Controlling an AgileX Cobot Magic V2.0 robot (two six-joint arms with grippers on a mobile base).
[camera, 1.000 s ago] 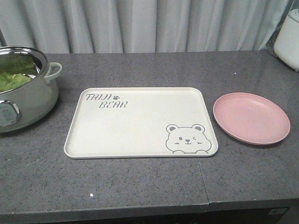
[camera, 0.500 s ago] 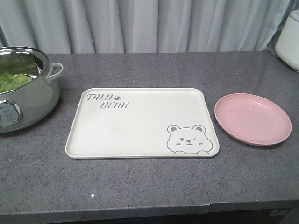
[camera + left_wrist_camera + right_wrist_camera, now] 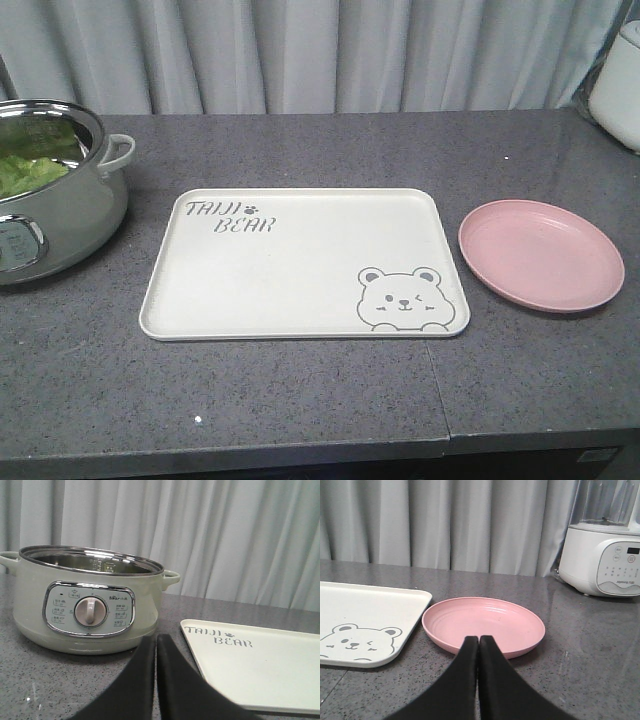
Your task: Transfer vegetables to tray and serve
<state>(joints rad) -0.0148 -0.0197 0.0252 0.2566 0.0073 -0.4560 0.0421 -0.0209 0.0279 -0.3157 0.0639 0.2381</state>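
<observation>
The vegetables show as green leaves inside the steel-lined pot at the far left of the counter. The cream tray with the bear drawing lies flat in the middle; it holds nothing. In the left wrist view my left gripper is shut, raised and level, pointing toward the gap between the pot and the tray. My right gripper is shut too, raised well back from the pink plate and pointing toward it, with the tray to its left. Neither gripper appears in the front view.
A round pink plate sits right of the tray. A white blender appliance stands at the back right corner. Grey curtains hang behind the dark speckled counter, whose front edge runs along the bottom of the front view.
The whole scene sits a few pixels further right and lower than a second ago; since half a second ago it has held still. Nothing on the counter moved.
</observation>
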